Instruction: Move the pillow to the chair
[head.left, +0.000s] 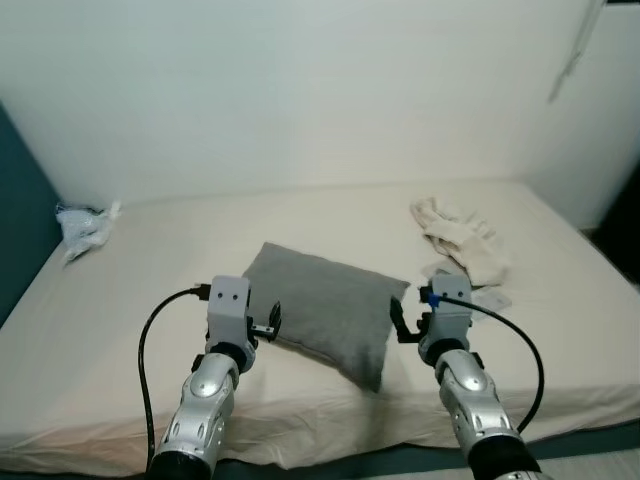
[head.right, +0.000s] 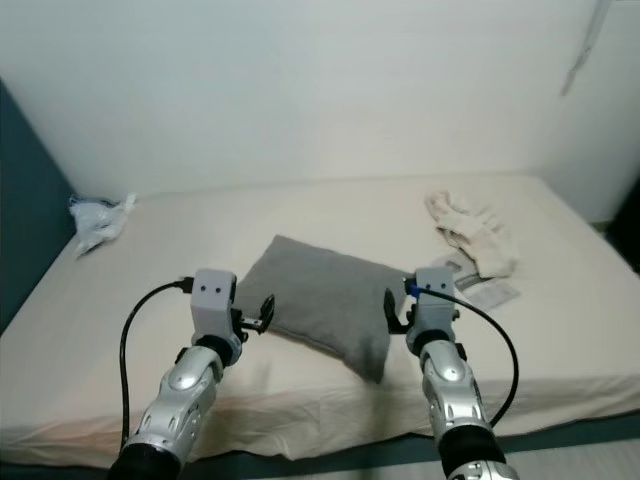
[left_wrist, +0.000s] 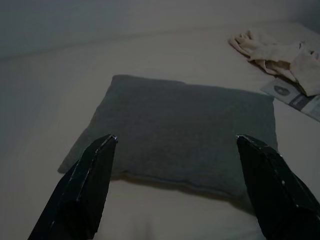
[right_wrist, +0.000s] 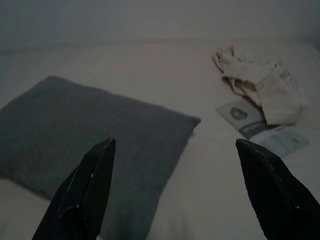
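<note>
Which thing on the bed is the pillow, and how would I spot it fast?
Find the big bed with the cream sheet. Near its front edge, between the robot's left tool and right tool, lies the pillow. It is the only dark grey, square, puffy thing; the pale crumpled cloth lies further right.

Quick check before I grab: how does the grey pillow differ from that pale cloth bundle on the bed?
The pillow is dark grey, flat and roughly square; the cloth bundle is cream, crumpled and shapeless. The pillow lies nearest, between the left hand and right hand; the cloth bundle sits farther back toward the robot's right, beside printed papers. Both rest on the bed, ungrasped.
</note>
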